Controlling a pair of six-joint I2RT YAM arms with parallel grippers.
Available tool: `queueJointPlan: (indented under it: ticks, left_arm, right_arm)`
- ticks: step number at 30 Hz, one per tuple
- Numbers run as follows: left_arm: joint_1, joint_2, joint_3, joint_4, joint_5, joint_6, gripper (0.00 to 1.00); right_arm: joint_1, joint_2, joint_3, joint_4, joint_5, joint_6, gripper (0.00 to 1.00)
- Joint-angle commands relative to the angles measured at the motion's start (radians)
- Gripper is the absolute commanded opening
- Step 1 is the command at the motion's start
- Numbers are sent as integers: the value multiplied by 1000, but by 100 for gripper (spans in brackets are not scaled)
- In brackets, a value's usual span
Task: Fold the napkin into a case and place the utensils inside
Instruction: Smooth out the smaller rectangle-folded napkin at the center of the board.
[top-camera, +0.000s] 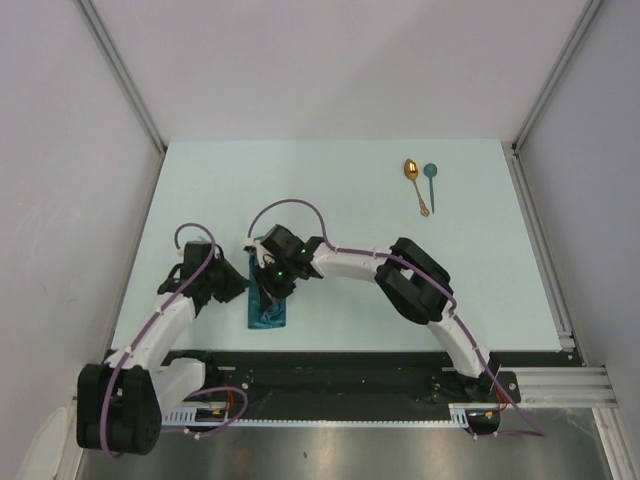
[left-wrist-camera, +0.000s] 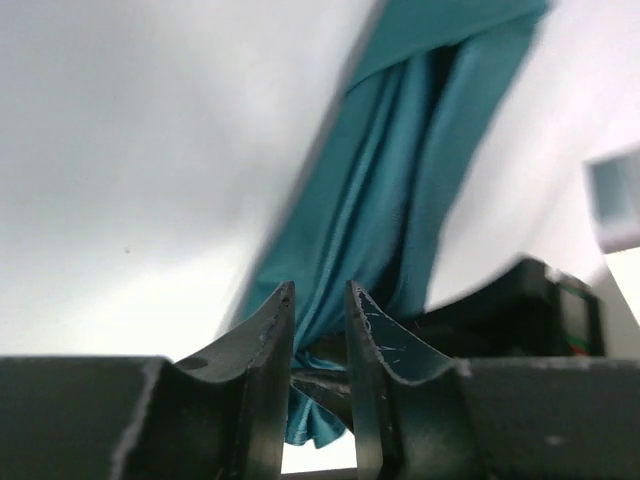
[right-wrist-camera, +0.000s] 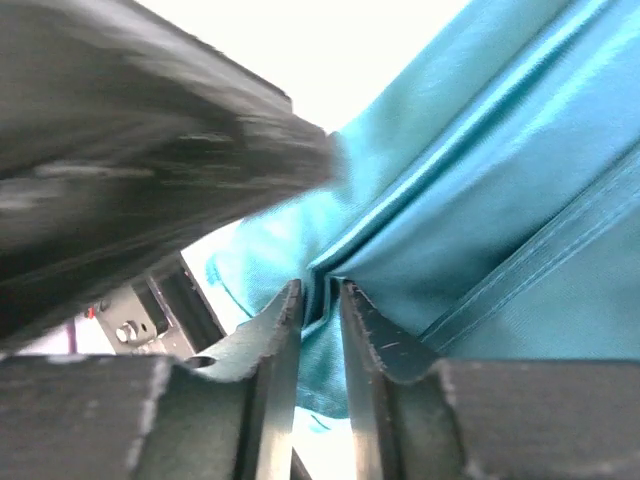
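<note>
The teal napkin (top-camera: 268, 312) lies as a narrow folded strip near the table's front edge, between my two grippers. My left gripper (top-camera: 240, 286) is at its left side. In the left wrist view its jaws (left-wrist-camera: 320, 292) stand slightly apart, with loose folds of the napkin (left-wrist-camera: 400, 180) in the gap. My right gripper (top-camera: 273, 283) is over the strip's nearer half. Its jaws (right-wrist-camera: 320, 290) are also a little apart, with a pinched ridge of the napkin (right-wrist-camera: 480, 200) between them. The gold spoon (top-camera: 414, 182) and teal spoon (top-camera: 430, 182) lie side by side at the far right.
The pale mint tabletop (top-camera: 330, 200) is walled by white panels left, back and right. A black and metal rail (top-camera: 400, 385) runs along the front edge by the arm bases. The left gripper's dark body (right-wrist-camera: 150, 150) fills the upper left of the right wrist view.
</note>
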Motion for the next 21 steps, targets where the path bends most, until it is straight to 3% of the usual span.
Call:
queueJointPlan:
  ticks: [1, 8, 13, 21]
  left_arm:
    - [21, -82, 67, -72, -28, 33, 32]
    - [63, -34, 70, -64, 29, 72, 34]
    - [61, 22, 15, -14, 60, 81, 34]
    - [60, 45, -98, 85, 107, 63, 31]
  right_arm:
    - [-33, -65, 4, 77, -116, 62, 32]
    - [-76, -194, -4, 100, -183, 146, 43]
    - [-117, -243, -30, 16, -121, 137, 51]
    - [-142, -236, -102, -63, -8, 85, 53]
